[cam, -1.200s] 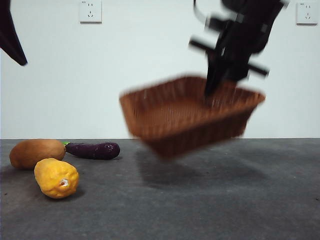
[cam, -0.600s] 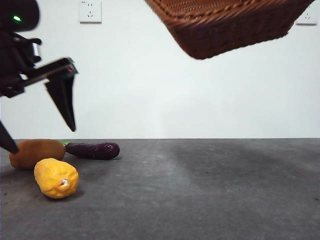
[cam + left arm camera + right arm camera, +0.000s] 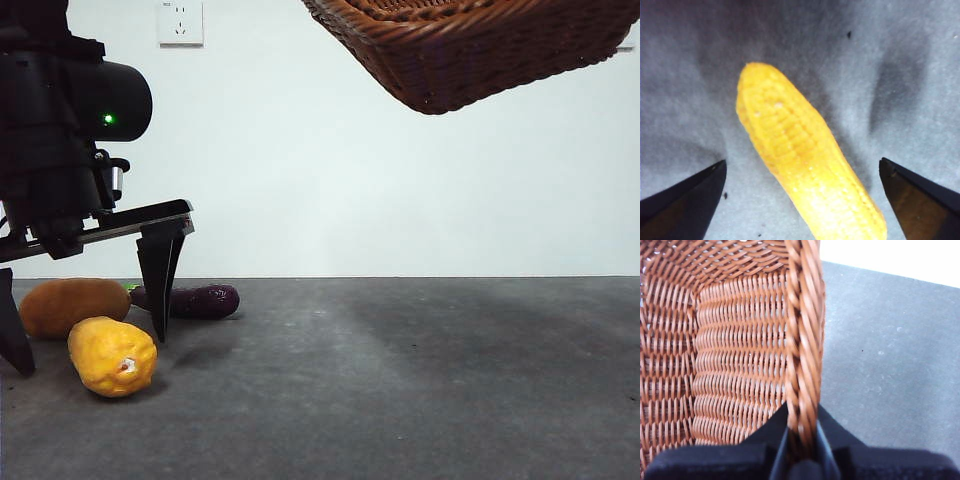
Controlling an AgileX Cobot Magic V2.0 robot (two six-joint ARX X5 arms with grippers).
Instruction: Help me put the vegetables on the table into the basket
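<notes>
Reddish-brown woven wicker basket (image 3: pixel 470 50): held tilted high above the dark grey speckled table (image 3: pixel 420 390), its braided rim pinched in the right gripper (image 3: pixel 801 440). Left gripper (image 3: pixel 85 325): jaws spread wide, straddling the bumpy yellow-orange corn cob (image 3: pixel 112 356) lying on the table. Brown oval potato (image 3: pixel 72 304) and slim dark-purple eggplant (image 3: pixel 195 300): just behind it.
</notes>
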